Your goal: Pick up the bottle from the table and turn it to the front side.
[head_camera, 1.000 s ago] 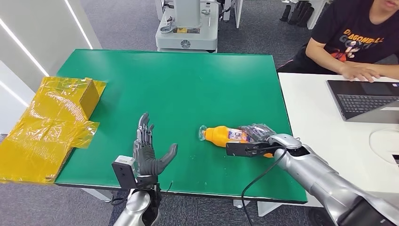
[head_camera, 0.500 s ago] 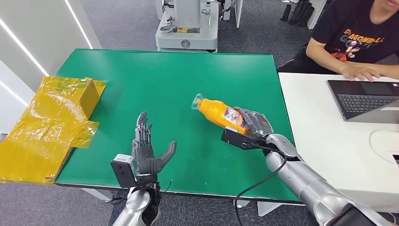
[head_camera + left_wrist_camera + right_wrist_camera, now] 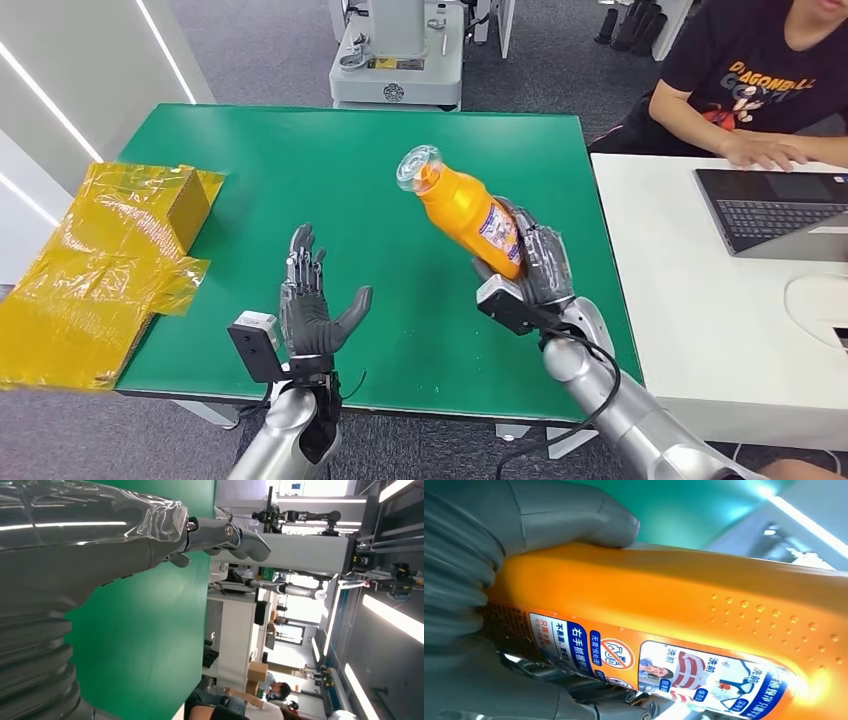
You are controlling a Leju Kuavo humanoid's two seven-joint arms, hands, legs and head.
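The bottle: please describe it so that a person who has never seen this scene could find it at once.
Look at the green table in the middle, then at its right side, where the right robot hand holds the bottle up above the surface. It is bright orange with a clear cap and a blue and white label, tilted with the cap toward the upper left. Nothing else there is orange.

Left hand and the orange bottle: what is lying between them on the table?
Nothing: in the head view only bare green table separates the open left hand from the bottle, which the right hand holds.
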